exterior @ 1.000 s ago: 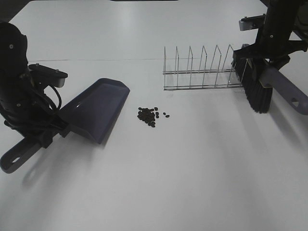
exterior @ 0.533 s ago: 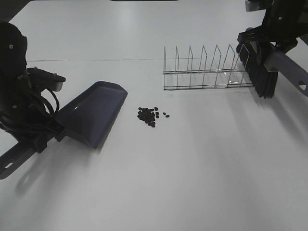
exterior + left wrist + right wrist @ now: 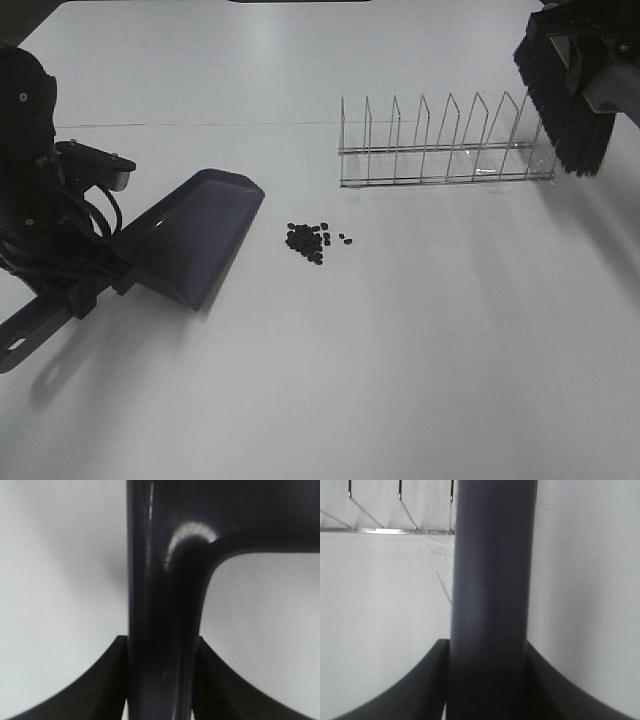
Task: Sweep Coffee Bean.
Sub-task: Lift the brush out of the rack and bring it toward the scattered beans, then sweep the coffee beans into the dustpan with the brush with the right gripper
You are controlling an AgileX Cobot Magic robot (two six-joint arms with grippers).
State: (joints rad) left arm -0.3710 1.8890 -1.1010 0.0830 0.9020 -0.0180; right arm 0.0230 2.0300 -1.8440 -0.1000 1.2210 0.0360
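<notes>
A cluster of small dark coffee beans (image 3: 308, 241) lies on the white table near its middle. The purple dustpan (image 3: 190, 236) rests just left of them, mouth toward the beans. My left gripper (image 3: 88, 285) is shut on the dustpan's handle (image 3: 162, 630). My right gripper (image 3: 610, 60) is shut on the brush's grey handle (image 3: 492, 605) at the far right top. The black brush bristles (image 3: 565, 105) hang in the air above the rack's right end.
A wire plate rack (image 3: 440, 145) stands behind and right of the beans. The table's surface (image 3: 400, 350) is white and bare toward the front. The dustpan handle's end (image 3: 20, 340) reaches toward the left edge.
My right gripper has lifted the brush up and to the right, away from the rack's right end. The dustpan shifted slightly left and now holds still.
</notes>
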